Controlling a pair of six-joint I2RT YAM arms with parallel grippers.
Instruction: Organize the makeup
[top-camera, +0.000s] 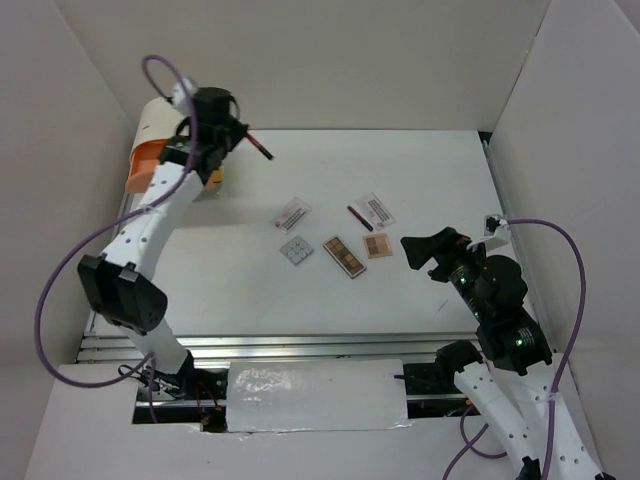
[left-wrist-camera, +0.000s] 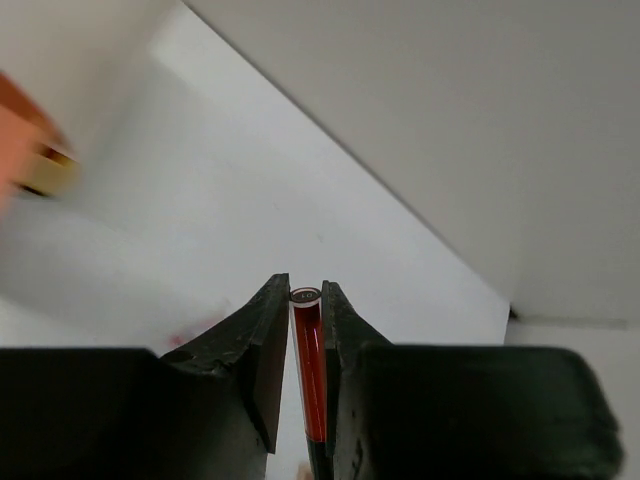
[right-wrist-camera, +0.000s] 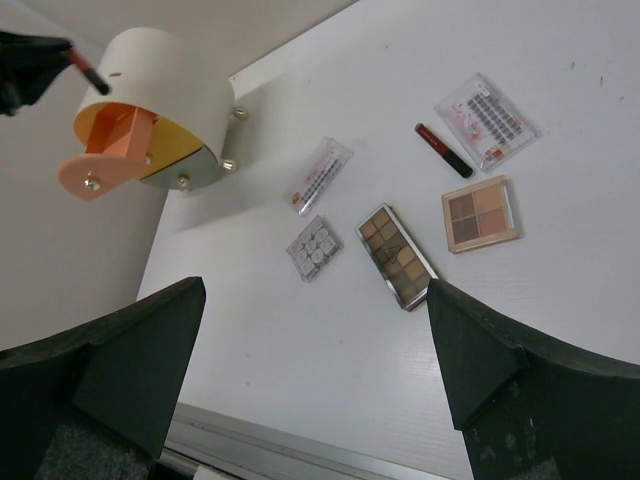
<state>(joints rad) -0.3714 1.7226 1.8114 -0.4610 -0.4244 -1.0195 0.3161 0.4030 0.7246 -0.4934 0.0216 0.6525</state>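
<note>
Seen from above, the left jaws are up at the far left corner, pinching a red pencil (top-camera: 260, 146) that pokes out to their right, clear of the tabletop (top-camera: 430, 170). Close on their other side stands a round cream box (top-camera: 150, 128) with an orange part sticking out. The right jaws are spread with nothing between them. The rest of the makeup lies flat just to their left:
- The square brown palette (top-camera: 377, 245) is nearest.
- Next come the long brown palette (top-camera: 344, 256) and the white palette (top-camera: 296, 250).
- Beyond those are a dark-red pencil (top-camera: 359, 217), a printed sachet (top-camera: 376, 208) touching or almost touching it, and a second sachet (top-camera: 293, 213) off on its own.

The left wrist camera shows the two dark jaws pressed onto the red pencil (left-wrist-camera: 310, 370), which runs straight down the gap, its round end level with the tips. Beyond and to the left is an orange blur (too smeared to make out).

From the right wrist camera, the jaws stand wide apart at the two bottom corners. Beyond the gap between them lie the white palette (right-wrist-camera: 315, 247), the long brown palette (right-wrist-camera: 397, 255) and the square brown one (right-wrist-camera: 480, 212). The second pencil (right-wrist-camera: 442, 150) and both sachets (right-wrist-camera: 487, 122) (right-wrist-camera: 320, 175) are farther off. Far left, the cream box (right-wrist-camera: 170, 90) has its orange drawer (right-wrist-camera: 105, 155) pulled out.
</note>
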